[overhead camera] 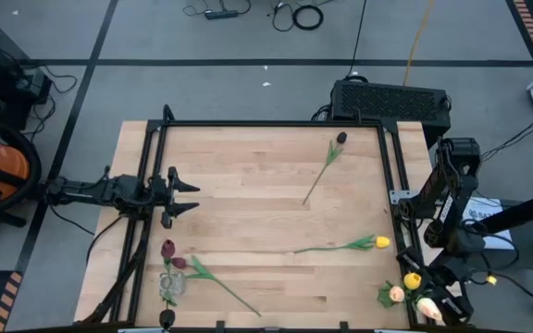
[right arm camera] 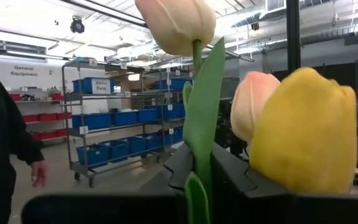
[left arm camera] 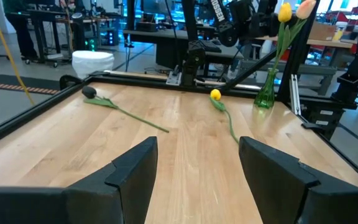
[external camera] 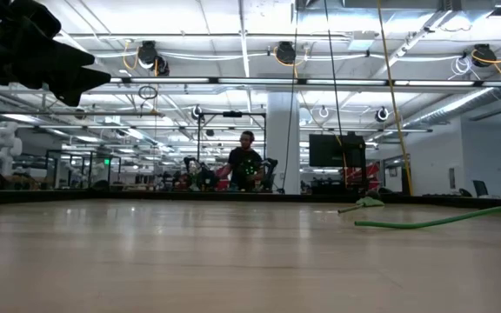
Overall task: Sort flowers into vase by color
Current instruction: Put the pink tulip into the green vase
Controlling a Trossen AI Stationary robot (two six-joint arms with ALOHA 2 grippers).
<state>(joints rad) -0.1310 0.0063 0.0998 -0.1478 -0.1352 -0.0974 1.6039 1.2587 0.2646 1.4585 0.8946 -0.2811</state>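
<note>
**Tulips partly sorted, three stems left on the table**

At the near left corner of the wooden table (overhead camera: pixel 248 185), a clear glass vase (overhead camera: pixel 169 285) is seen holding one dark red and one black tulip, with another dark red tulip lying on the boards beside it. At the near right corner, a green glass vase (left arm camera: pixel 265 93) is filled with one yellow and two pale peach tulips (overhead camera: pixel 413 280). The right gripper (overhead camera: pixel 447 301) is positioned just beside these blooms; in its wrist view a peach tulip stem (right arm camera: pixel 197 124) is seen standing between its dark fingers, but whether it is gripped cannot be told.

Further in, a yellow tulip (overhead camera: pixel 380 242) is laid flat near the right edge, its stem pointing toward the table's middle. The left gripper (overhead camera: pixel 188 196) is held over the left side of the table, its fingers (left arm camera: pixel 132 168) spread wide and nothing held.

Toward the far edge, a dark-headed tulip (overhead camera: pixel 340 139) is laid flat, well apart from both vases.

Beyond the table, a person (external camera: pixel 246 165) is visible in the room.
</note>
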